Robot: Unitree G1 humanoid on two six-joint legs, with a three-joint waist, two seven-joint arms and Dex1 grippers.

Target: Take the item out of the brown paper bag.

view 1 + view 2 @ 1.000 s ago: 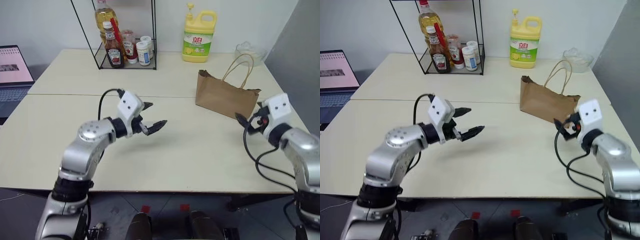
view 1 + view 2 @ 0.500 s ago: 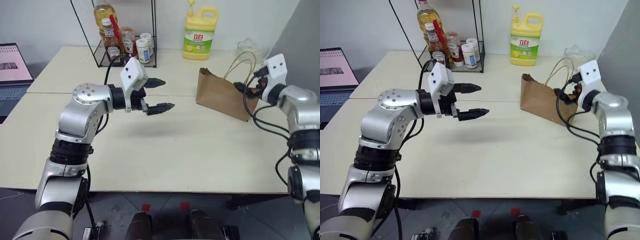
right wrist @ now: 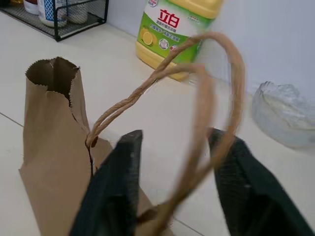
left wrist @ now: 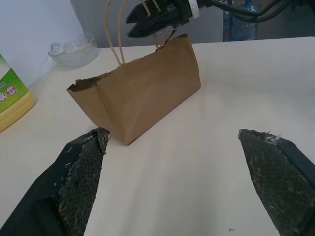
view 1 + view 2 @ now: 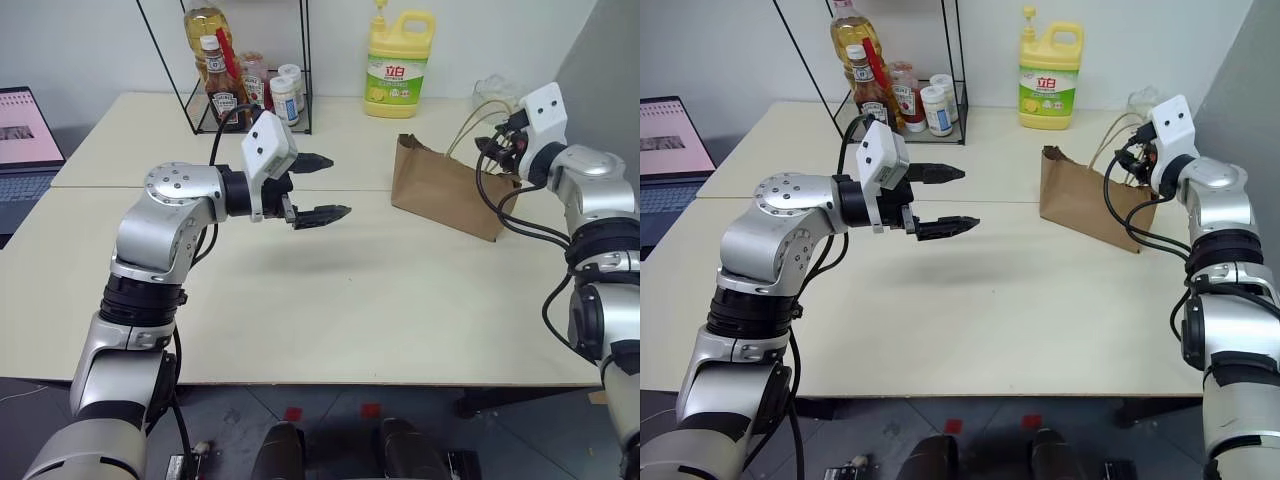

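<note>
The brown paper bag (image 5: pixel 440 195) stands upright on the right side of the table, its two loop handles (image 3: pixel 197 78) sticking up. The item is hidden; the bag's top gapes only a little at one end. My right gripper (image 5: pixel 492 150) hovers level at the handles, partly open, and both loops pass between its fingers (image 3: pixel 115 187) without being pinched. My left gripper (image 5: pixel 338 186) hangs wide open and empty above the table's middle, pointing at the bag (image 4: pixel 142 93) from well to its left.
A yellow detergent jug (image 5: pixel 399 65) stands behind the bag. A black wire rack (image 5: pixel 250 95) with sauce and oil bottles is at the back left. A glass bowl (image 3: pixel 285 113) sits by the back right corner, a laptop (image 5: pixel 25 130) at the far left.
My right arm rose from the table's front right and reached forward to the bag's handles, its fingers narrowing around them. My left gripper lifted a little and stayed open.
</note>
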